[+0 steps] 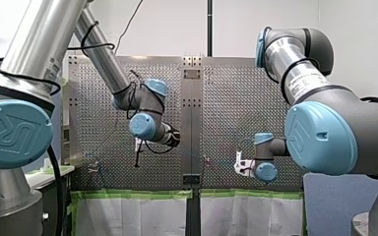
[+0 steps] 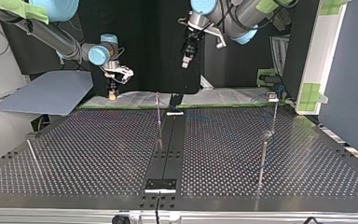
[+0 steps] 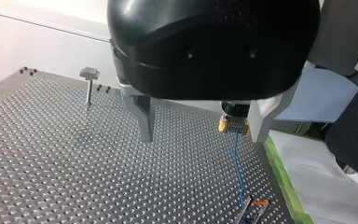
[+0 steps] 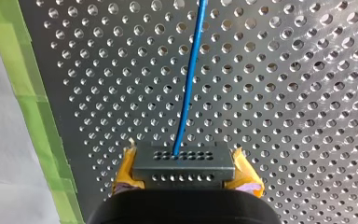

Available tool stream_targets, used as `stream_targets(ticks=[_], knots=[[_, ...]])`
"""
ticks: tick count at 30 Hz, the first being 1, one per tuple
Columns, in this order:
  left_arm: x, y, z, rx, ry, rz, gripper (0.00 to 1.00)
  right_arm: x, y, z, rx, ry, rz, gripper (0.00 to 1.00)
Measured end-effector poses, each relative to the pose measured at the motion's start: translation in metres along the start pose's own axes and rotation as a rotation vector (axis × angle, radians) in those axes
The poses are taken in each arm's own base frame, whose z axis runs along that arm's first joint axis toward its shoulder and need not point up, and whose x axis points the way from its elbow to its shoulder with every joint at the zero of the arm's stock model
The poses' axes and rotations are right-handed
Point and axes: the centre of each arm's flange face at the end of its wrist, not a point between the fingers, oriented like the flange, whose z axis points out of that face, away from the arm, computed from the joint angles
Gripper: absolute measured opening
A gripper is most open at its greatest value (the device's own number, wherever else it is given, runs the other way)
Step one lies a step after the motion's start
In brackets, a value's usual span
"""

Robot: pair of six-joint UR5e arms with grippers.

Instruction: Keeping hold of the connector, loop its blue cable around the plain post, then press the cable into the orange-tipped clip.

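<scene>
Blue cable [image 4: 189, 79] runs from connector [image 4: 182, 161], clamped btwn yellow pads [image 4: 245, 175] of R gripper [image 4: 185, 171]; L gripper [image 3: 200, 137] spread, empty. Risk: looping w/ cable taut may yank connector loose.

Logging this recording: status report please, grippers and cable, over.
Right gripper shut on connector. Left gripper open, empty. Blue cable runs from connector to orange-tipped clip. Nothing seen in the way.

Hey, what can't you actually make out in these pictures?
- Thin blue cable: right wrist view, its far end leaves the frame; top view, too faint to trace.
- Orange-tipped metal clip: left wrist view, cut off by the edge; whether the cable sits inside is unclear.
</scene>
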Motion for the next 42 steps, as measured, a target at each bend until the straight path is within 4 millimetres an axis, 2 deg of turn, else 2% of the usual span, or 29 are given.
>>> stream_targets(ticks=[15,42], knots=[[-0.002,0.015,-0.058,0.009,0.002,0.009,0.99,-0.004,0.002,-0.003,-0.019,-0.032,-0.011,0.13],[-0.002,0.016,-0.061,0.009,0.004,0.010,0.99,-0.004,0.002,-0.004,-0.018,-0.033,-0.011,0.13]])
